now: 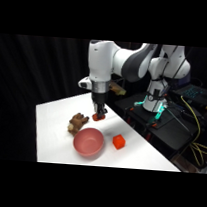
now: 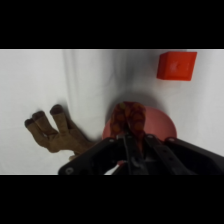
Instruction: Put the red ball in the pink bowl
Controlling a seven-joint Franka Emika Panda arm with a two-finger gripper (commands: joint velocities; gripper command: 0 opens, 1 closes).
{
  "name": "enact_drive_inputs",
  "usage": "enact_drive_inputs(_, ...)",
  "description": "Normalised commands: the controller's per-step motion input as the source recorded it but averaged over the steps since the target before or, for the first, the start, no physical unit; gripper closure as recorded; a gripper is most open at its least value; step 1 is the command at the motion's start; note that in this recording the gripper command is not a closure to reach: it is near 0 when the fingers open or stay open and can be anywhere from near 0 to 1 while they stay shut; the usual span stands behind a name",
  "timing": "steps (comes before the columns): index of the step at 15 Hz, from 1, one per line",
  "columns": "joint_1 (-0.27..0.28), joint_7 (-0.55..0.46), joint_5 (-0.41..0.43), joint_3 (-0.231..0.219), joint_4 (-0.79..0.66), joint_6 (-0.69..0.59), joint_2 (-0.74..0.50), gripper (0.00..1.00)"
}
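In the wrist view, the gripper rises from the bottom edge with its fingers closed on the red ball, which sits at the frame's centre. The ball looks patterned with orange spots, perhaps a woven skin; it is probably light and slightly springy, so a narrow pinch, as it has now, should keep it from squirting out. Beneath and behind the ball shows the pink bowl, its rim curving toward the lower right. The bowl looks smooth and stiff, likely plastic, and light enough to slide if bumped.

In the side view, the gripper hangs above the table with the ball at its tips, just beyond the bowl's far rim and not yet over its middle. A brown plush toy lies left of the bowl and a red block right of it. No brand, label or writing can be read.
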Motion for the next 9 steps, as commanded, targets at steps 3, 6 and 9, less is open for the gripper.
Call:
enact_drive_inputs(3, -0.047, -0.08, 0.057, 0.067, 0.49, 0.01, 0.37, 0.02)
enact_drive_inputs(6, -0.042, -0.11, 0.085, 0.051, 0.48, 0.07, 0.40, 0.03)
enact_drive_inputs(9, -0.040, -0.14, 0.094, 0.035, 0.36, 0.12, 0.32, 0.04)
